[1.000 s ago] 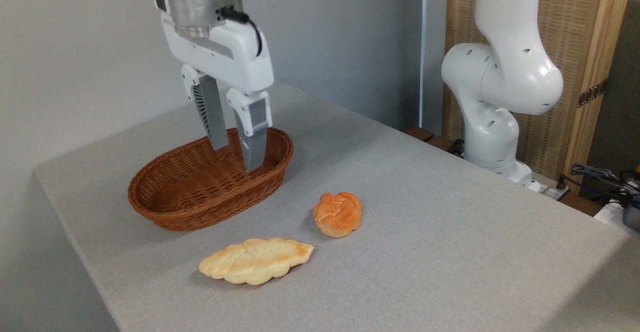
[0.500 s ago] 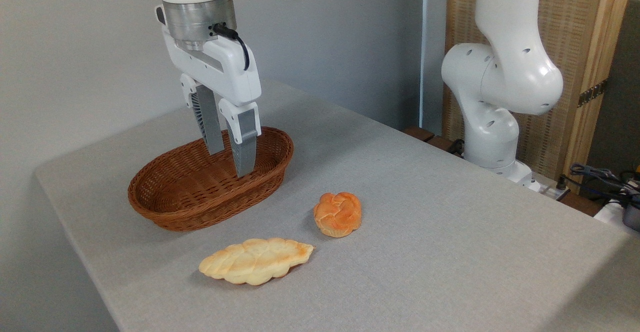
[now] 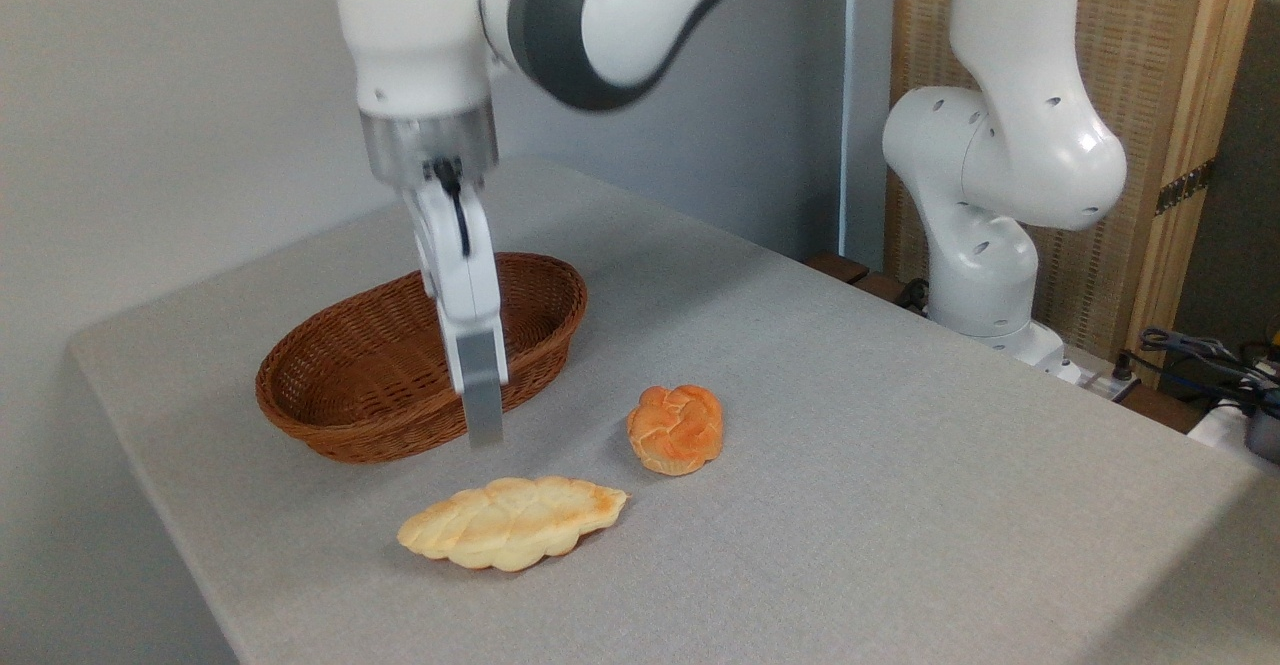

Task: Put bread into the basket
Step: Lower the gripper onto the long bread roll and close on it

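A grey bench (image 3: 800,425) carries three items beneath a white Franka arm (image 3: 600,5). Wicker basket (image 3: 330,425), oval & reddish-brown, sits at back left, nothing in it. The pincer (image 3: 484,435) hangs edge-on to the camera, tip low in front of the basket's near rim & above the bread; only one grey finger (image 3: 482,395) shows, so can't tell if spread or pressed together. Bread (image 3: 512,522), pale braided loaf, lies flat on the bench near the front edge, apart from the basket. Small orange bun (image 3: 676,429) sits just to its right, further back.
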You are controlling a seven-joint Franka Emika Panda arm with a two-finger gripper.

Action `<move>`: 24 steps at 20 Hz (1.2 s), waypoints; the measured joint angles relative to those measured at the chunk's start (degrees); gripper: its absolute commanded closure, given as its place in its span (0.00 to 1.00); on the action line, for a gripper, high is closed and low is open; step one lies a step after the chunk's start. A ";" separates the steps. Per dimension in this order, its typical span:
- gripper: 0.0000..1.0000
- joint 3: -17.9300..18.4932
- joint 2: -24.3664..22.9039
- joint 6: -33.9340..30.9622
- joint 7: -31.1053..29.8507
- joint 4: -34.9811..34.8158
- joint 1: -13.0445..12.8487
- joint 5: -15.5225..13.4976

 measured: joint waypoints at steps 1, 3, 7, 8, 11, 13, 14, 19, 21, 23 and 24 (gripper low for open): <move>0.00 0.20 0.13 2.13 1.04 -1.83 0.11 1.48; 0.00 1.46 0.47 5.78 2.43 -4.52 0.28 3.07; 0.00 2.35 1.97 11.50 4.43 -7.39 0.44 3.32; 0.00 2.34 2.75 13.01 4.45 -7.92 0.43 3.32; 0.13 2.26 4.78 14.56 4.45 -8.35 0.35 3.32; 0.36 2.22 5.24 14.67 4.45 -8.34 0.28 3.32; 0.46 2.22 5.23 14.67 4.46 -8.34 0.28 3.32; 0.62 2.21 5.23 14.67 4.46 -8.34 0.23 3.32; 0.62 2.21 5.23 14.67 4.46 -8.34 0.23 3.31; 0.62 2.21 5.23 14.67 4.46 -8.34 0.23 3.28; 0.62 2.21 5.23 14.67 4.45 -8.34 0.22 3.23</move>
